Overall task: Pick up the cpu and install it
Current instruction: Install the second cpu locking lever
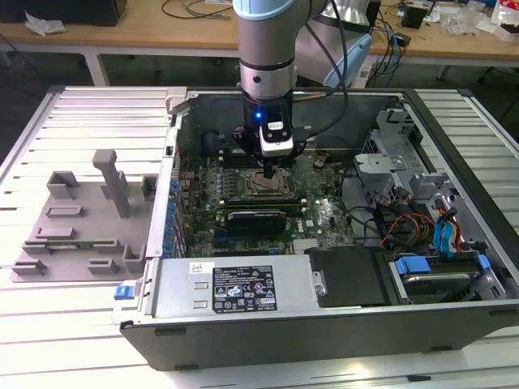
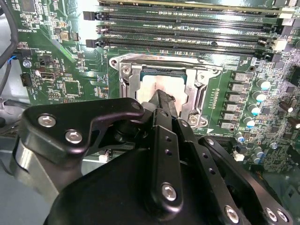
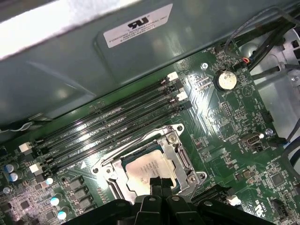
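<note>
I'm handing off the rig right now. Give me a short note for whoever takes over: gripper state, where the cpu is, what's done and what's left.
Gripper: down inside the open computer case, fingertips together on or just above the cpu's top plate; it is not gripping the chip.
The cpu: lying flat inside the socket frame on the motherboard, beside the memory slots in both wrist views.
Done: the cpu looks picked up and brought into the socket.
Left: full seating is not confirmed from these views; the gripper has not cleared the socket.
</note>
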Motion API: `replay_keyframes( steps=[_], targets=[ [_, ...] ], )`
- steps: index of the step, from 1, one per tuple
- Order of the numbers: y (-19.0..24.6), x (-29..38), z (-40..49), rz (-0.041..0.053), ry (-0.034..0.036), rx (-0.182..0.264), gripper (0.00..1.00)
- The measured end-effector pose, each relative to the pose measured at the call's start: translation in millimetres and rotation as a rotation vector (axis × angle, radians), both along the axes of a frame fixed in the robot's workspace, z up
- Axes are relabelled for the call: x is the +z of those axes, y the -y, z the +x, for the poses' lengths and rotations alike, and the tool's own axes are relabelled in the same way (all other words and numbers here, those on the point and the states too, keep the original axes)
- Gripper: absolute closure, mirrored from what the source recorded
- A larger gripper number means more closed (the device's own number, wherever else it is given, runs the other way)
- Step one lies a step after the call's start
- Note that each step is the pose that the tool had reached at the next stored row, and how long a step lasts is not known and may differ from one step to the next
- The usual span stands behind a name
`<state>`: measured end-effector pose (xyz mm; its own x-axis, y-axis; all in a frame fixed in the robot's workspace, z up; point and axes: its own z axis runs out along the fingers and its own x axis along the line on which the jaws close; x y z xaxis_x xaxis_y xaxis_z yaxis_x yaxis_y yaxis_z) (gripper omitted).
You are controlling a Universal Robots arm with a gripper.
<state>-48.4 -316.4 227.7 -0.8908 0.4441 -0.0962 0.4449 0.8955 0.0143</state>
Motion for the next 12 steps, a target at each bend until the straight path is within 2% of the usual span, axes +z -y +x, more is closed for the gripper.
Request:
replay_keyframes(
  steps=[5,8,10,12],
  targets=[
    [0.0,0.3,0.0,-0.0001,-0.0001,0.0,0.89],
    [0.6,2.8,0.0,-0.0001,-0.0001,0.0,0.89],
    [2.7,3.2,0.0,-0.0001,-0.0002,0.0,0.89],
    [7.4,3.2,0.0,0.0,-0.0001,0.0,0.89]
  ],
)
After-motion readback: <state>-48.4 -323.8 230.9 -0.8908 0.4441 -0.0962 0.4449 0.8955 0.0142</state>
